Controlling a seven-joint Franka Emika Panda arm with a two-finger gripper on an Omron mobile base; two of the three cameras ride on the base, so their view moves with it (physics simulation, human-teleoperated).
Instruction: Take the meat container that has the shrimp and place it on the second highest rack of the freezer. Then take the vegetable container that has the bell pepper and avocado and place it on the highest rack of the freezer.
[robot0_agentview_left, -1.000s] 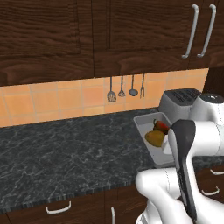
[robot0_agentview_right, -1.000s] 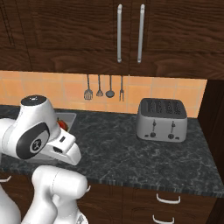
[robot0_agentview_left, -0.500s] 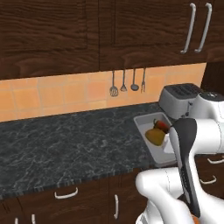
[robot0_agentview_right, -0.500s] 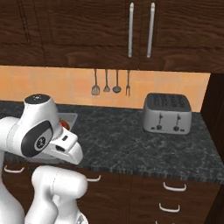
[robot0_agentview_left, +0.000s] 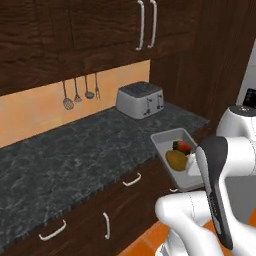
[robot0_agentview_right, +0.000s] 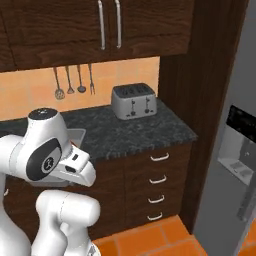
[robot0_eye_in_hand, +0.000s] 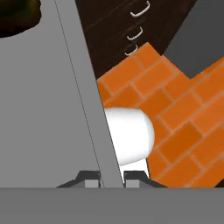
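Note:
The vegetable container (robot0_agentview_left: 172, 150) is a grey tray hanging in the air just off the counter's front edge. In it lie the yellow-brown avocado (robot0_agentview_left: 176, 159) and a red-and-green bell pepper (robot0_agentview_left: 183, 146). My gripper (robot0_eye_in_hand: 112, 178) is shut on the tray's rim (robot0_eye_in_hand: 89, 109), one fingertip on each side of the thin wall. A corner of the tray (robot0_agentview_right: 76, 136) peeks out behind my arm. The freezer (robot0_agentview_right: 235, 90) is the grey door with a dispenser panel (robot0_agentview_right: 240, 145) at the right; its racks are out of view. The meat container with the shrimp is out of view.
A silver toaster (robot0_agentview_left: 140, 99) stands at the counter's (robot0_agentview_left: 75, 155) far end, with utensils (robot0_agentview_left: 80, 92) hanging on the wall. A dark wood panel (robot0_agentview_right: 200, 75) separates the counter from the fridge. Drawers (robot0_agentview_right: 157, 180) sit under the counter, and orange tiled floor (robot0_eye_in_hand: 175, 109) lies below.
The base has swung right, so the whole scene slid left and the grey fridge came into view. The tray stays in my shut gripper.

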